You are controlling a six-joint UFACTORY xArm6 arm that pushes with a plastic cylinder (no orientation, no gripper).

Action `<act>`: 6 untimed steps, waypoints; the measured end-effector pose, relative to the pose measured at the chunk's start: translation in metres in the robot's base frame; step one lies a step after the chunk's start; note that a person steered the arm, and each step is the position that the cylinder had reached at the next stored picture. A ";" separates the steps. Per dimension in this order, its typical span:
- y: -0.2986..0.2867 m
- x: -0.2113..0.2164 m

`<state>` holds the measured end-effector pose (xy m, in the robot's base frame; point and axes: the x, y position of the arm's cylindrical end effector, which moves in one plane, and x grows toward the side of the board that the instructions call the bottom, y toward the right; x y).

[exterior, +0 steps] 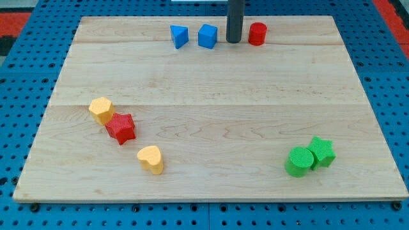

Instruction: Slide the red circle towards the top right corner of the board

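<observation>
Our biggest worry is the board (211,115) itself: its top edge lies close behind the red circle (257,33), so a push angled too steeply toward one o'clock could run the block off the wood before it reaches the corner. Next, contact: our tip (234,41) stands just at nine o'clock of the red circle, seemingly near or touching it, and an off-centre shove on a round block would probably let it roll around the rod and slip away. The rod has no jaws to open or close; it only pushes. The blue cube (208,36) and blue triangle (179,36) sit at nine o'clock of our tip, behind the stroke, so they should stay undisturbed. The wood looks smooth and pale, resting on a blue pegboard (19,76), and the stretch toward the corner carries no blocks.
</observation>
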<state>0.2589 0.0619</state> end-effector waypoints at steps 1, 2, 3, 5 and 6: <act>-0.057 0.003; -0.073 0.001; -0.011 -0.004; 0.060 -0.004; 0.068 -0.001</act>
